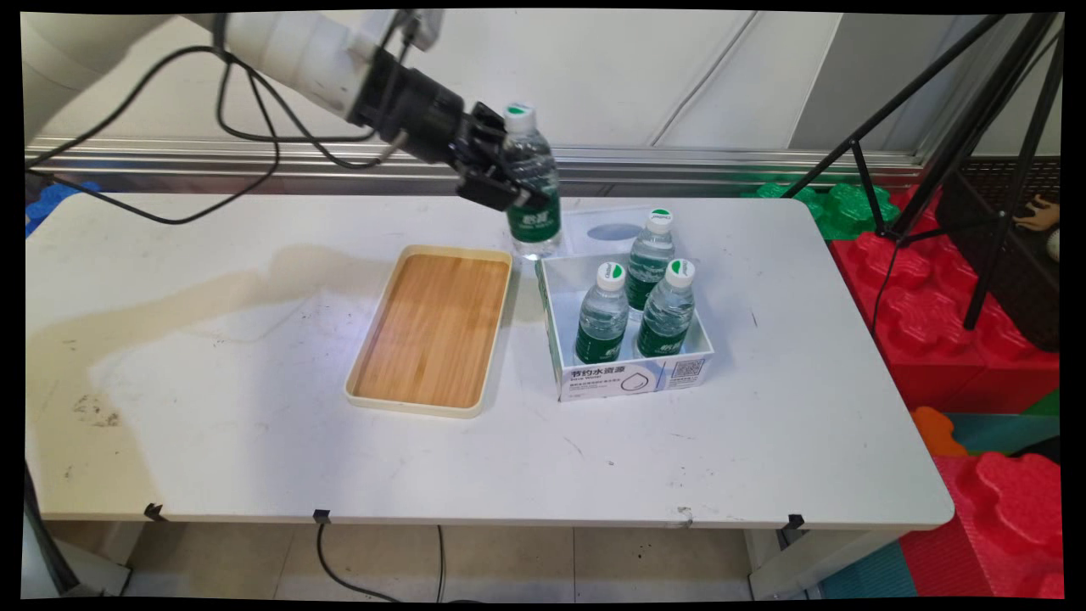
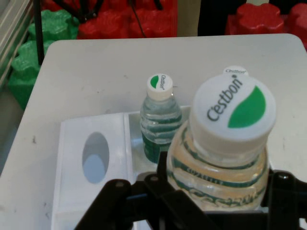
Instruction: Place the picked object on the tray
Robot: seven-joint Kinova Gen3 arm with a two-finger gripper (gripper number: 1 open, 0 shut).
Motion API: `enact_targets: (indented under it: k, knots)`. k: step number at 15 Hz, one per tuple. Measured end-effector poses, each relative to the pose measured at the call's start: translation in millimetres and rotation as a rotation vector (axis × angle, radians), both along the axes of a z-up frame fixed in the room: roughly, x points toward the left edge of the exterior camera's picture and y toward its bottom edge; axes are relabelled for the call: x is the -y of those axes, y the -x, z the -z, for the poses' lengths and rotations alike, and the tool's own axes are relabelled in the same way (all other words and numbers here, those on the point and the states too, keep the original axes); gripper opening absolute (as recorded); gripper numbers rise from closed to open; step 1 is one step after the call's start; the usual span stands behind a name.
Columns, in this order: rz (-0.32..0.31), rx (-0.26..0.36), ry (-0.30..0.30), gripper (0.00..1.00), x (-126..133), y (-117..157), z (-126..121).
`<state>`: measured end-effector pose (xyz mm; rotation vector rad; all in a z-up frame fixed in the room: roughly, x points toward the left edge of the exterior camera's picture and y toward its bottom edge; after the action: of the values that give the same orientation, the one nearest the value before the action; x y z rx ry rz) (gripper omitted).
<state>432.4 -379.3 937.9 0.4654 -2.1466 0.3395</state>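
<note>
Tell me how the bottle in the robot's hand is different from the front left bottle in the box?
The held water bottle is gripped by the gripper and hangs in the air above the table; the front-left boxed bottle stands free inside the white cardboard box. Both are upright, with green labels and white-and-green caps.

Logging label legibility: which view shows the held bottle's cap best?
The hand view: the cap fills the frame, its lettering readable. The main view shows it small and side-on above the claw.
</note>
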Motion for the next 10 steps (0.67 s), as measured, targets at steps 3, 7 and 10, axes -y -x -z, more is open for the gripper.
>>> enact_targets:
  k: [3,7,10]
  knots:
    - [-0.015,-0.001,-0.007,0.00,-11.6,-17.9,-9.4]
    - [-0.074,0.007,-0.016,0.00,-25.4,-52.9,-15.2]
    - [-0.122,0.014,-0.021,0.00,-27.5,-70.8,-10.8]
